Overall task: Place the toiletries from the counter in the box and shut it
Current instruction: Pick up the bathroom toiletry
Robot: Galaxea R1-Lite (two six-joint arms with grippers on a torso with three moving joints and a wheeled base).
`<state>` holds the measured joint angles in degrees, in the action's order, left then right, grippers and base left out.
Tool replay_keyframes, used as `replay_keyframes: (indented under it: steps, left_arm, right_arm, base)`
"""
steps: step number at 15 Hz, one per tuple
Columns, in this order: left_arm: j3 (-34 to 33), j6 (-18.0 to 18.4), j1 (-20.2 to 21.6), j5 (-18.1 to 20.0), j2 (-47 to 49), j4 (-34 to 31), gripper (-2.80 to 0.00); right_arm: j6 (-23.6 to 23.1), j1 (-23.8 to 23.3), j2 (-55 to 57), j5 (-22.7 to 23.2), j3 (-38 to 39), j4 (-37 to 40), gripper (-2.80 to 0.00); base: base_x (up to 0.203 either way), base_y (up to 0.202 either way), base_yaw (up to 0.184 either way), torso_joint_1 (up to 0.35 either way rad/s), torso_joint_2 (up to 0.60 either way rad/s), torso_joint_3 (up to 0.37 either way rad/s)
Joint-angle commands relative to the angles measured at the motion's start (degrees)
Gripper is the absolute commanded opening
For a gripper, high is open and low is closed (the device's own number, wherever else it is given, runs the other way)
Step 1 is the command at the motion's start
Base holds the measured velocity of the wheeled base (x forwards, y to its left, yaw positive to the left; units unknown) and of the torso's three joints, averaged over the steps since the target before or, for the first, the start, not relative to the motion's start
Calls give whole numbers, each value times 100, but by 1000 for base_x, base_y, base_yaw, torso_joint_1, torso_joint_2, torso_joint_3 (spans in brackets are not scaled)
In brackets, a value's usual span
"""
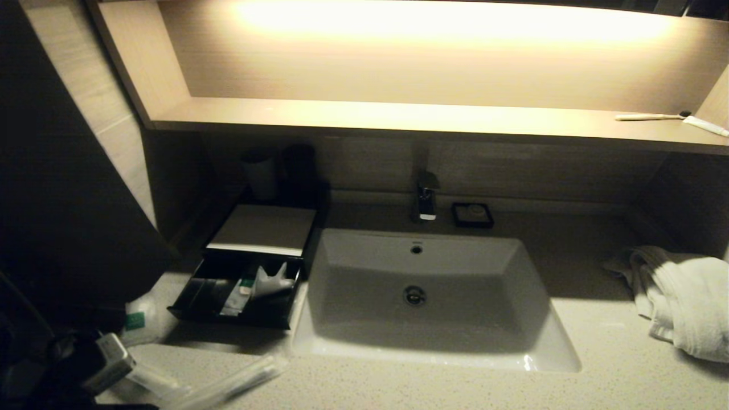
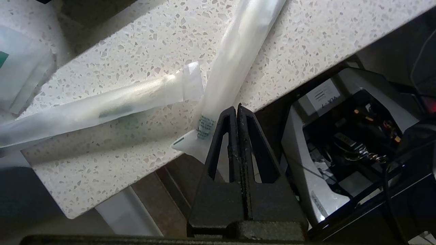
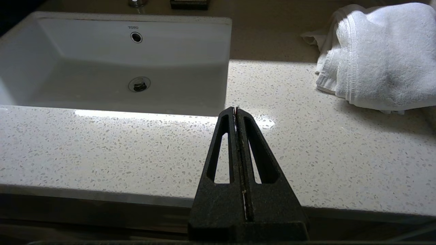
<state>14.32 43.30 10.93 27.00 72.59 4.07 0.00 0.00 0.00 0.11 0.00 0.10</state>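
A black box (image 1: 188,304) stands left of the sink with its drawer pulled out, and several packets (image 1: 250,287) lie inside. Two long clear-wrapped packets lie crossed on the counter's front left corner (image 1: 228,382), (image 2: 238,58), (image 2: 102,109). A sachet with a green label (image 1: 136,319) lies beside the box and also shows in the left wrist view (image 2: 20,68). My left gripper (image 2: 237,108) is shut and empty at the counter's edge, its tips beside the overhanging end of one long packet. My right gripper (image 3: 235,109) is shut and empty over the front counter, right of the sink.
A white sink (image 1: 342,245) with a faucet (image 1: 426,199) fills the middle. A black soap dish (image 1: 472,214) sits behind it. A white towel (image 1: 683,296) lies at the right. Cups (image 1: 262,171) stand behind the box. A toothbrush (image 1: 649,117) lies on the upper shelf.
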Motion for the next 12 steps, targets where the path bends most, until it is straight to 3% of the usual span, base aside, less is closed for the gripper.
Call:
replay_keyframes:
  steps: [1,6,12]
  left_arm:
    - [-9,73,17,15,27,16,-280]
    - [8,700,416,-11,537,64,-280]
    - [-9,1008,436,-11,810,67,-280]
  right_arm:
    - [0,0,0,-2,0,7,-280]
    - [0,0,0,7,0,-1,-280]
    - [0,0,0,7,0,-1,-280]
  base:
    - [0,0,0,0,0,0]
    - [0,0,0,0,0,0]
    - [0,0,0,0,0,0]
